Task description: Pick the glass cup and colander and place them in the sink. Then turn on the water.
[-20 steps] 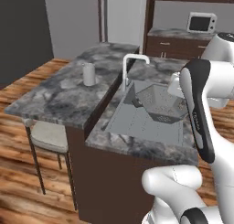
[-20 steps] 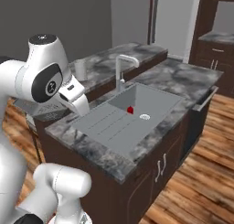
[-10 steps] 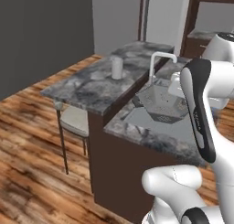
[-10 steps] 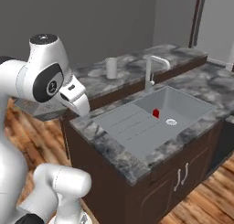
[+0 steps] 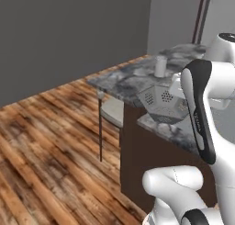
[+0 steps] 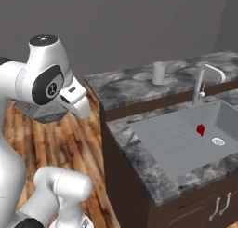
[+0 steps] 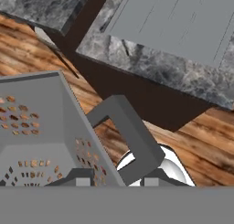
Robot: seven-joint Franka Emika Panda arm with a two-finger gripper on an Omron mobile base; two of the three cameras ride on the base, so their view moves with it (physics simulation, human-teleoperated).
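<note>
The colander (image 5: 159, 101), a faceted grey metal bowl with small holes, hangs in the air beside the counter's end and over the wood floor. My gripper (image 7: 115, 178) is shut on its rim and grey handle, with the colander's (image 7: 36, 127) wall running up the left of the hand view. From the right base view the colander (image 6: 44, 111) sits under my white forearm. The glass cup (image 5: 160, 65) stands upright on the dark granite counter, the same cup (image 6: 159, 73) being left of the faucet (image 6: 204, 80). The grey sink (image 6: 176, 145) lies recessed in the lower counter; no water runs.
A small red cylinder (image 6: 201, 129) stands in the sink near the round drain (image 6: 217, 141). A stool (image 5: 112, 111) with a thin dark leg is tucked under the counter's overhang. Open wooden floor (image 5: 50, 141) spreads to the left, below a grey wall.
The whole picture has shifted: the base has moved, so the counter and sink now lie further right. The colander stays in my gripper.
</note>
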